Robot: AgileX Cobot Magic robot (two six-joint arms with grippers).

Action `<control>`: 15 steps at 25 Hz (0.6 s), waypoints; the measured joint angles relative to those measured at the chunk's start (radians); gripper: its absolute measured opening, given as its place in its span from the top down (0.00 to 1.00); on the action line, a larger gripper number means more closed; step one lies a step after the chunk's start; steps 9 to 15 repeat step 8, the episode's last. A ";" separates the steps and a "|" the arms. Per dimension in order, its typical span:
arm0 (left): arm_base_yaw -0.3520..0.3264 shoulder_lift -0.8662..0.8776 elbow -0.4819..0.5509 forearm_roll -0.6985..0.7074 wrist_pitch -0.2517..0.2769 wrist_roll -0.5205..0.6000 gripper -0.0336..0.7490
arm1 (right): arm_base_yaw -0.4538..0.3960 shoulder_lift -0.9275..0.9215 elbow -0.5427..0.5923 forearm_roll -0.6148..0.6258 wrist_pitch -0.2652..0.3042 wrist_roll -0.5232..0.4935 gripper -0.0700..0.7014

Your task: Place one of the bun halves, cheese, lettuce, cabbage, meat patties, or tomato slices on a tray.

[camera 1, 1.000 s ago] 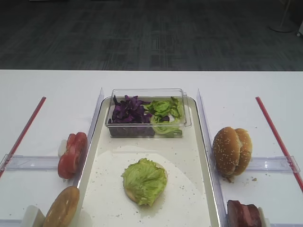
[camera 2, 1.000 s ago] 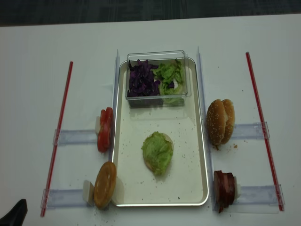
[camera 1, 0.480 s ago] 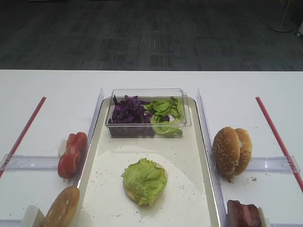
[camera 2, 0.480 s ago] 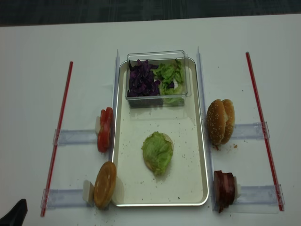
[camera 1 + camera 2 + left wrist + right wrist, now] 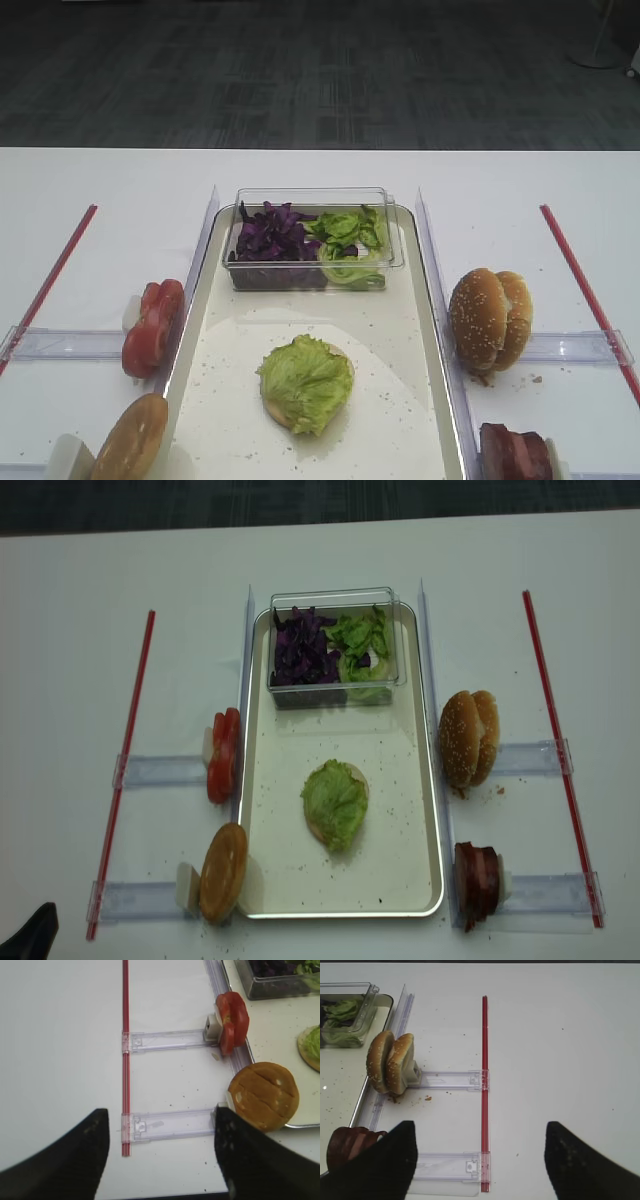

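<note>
clear tub (image 5: 334, 645) holds cabbage (image 5: 301, 648) and lettuce (image 5: 362, 640).

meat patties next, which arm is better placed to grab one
Right, probably. The meat patties sit right of the tray, just beside the open right gripper in its wrist view. The left gripper hangs on the tomato side, across the tray.

2 broad matte black fingers (image 5: 380, 1170) on each tool, softly rounded tips
</note>
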 joint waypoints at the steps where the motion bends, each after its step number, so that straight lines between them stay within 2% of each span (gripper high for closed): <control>1: 0.000 0.000 0.000 0.000 0.000 0.000 0.42 | 0.000 0.000 0.000 0.000 0.000 0.000 0.19; 15: 0.000 0.000 0.000 0.000 0.000 0.000 0.42 | 0.000 0.000 0.000 0.000 0.000 0.000 0.19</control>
